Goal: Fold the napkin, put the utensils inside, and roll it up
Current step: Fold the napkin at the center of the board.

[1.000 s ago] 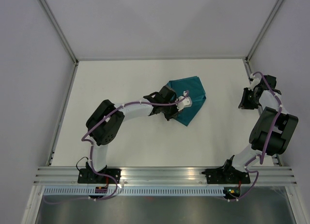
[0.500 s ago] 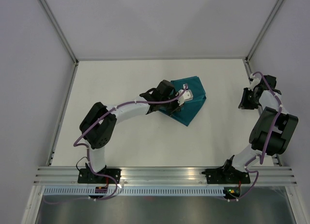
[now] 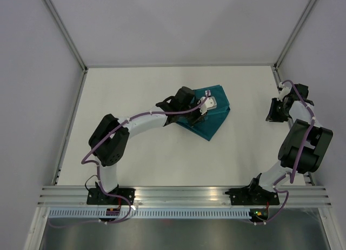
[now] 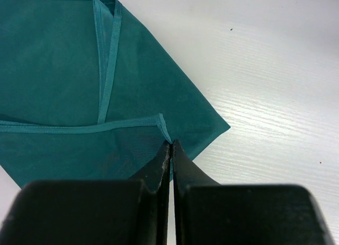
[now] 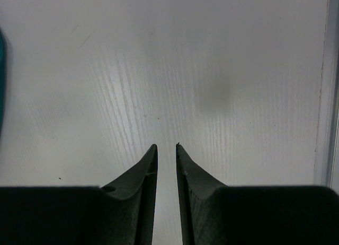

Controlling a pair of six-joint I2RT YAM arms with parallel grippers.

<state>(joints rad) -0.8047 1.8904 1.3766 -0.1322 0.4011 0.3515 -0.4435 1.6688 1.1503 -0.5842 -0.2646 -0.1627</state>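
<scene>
Two arms reach over a white table [image 3: 140,152]. The teal napkin [image 3: 219,113], folded in layers, lies right of centre, well apart from the right gripper [image 3: 273,113] near the table's right edge. Only the left wrist view shows the cloth's hemmed edges, with the left gripper [image 4: 171,144] pinched tight on a hemmed corner of the upper layer. In the right wrist view, the jaws stand narrowly parted over bare tabletop and hold nothing.

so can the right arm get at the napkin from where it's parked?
Probably yes: only bare table lies between the right fingers and the right edge of the napkin. The left fingers, shut on a hem corner, crowd the left side.
</scene>
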